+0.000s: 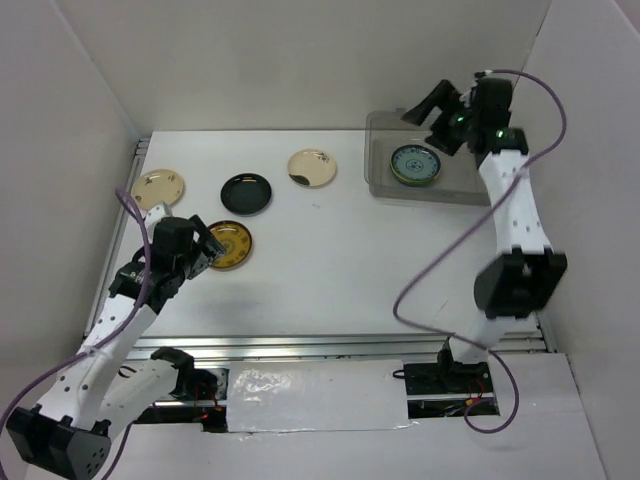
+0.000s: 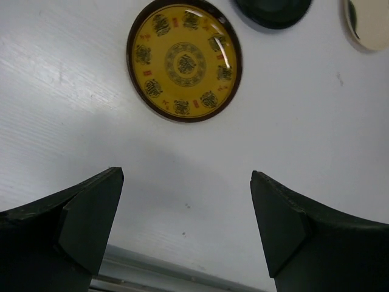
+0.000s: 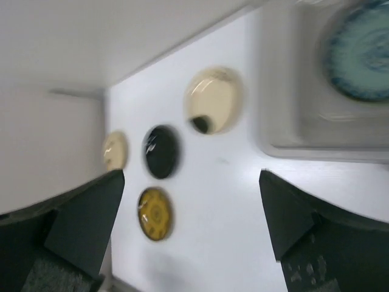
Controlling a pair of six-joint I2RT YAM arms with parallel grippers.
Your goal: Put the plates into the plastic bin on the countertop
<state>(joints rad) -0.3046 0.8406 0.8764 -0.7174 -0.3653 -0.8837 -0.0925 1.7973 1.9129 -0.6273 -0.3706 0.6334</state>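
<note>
A teal patterned plate lies in the clear plastic bin at the back right of the white countertop. My right gripper hangs open and empty above the bin's far side. On the countertop to the left lie a cream plate with a dark mark, a black plate, another cream plate and a mustard patterned plate. My left gripper is open, just short of the mustard plate.
White panels wall the countertop at the left, back and right. A metal rail runs along the near edge, in front of the arm bases. The right arm's cable loops over the countertop's right side.
</note>
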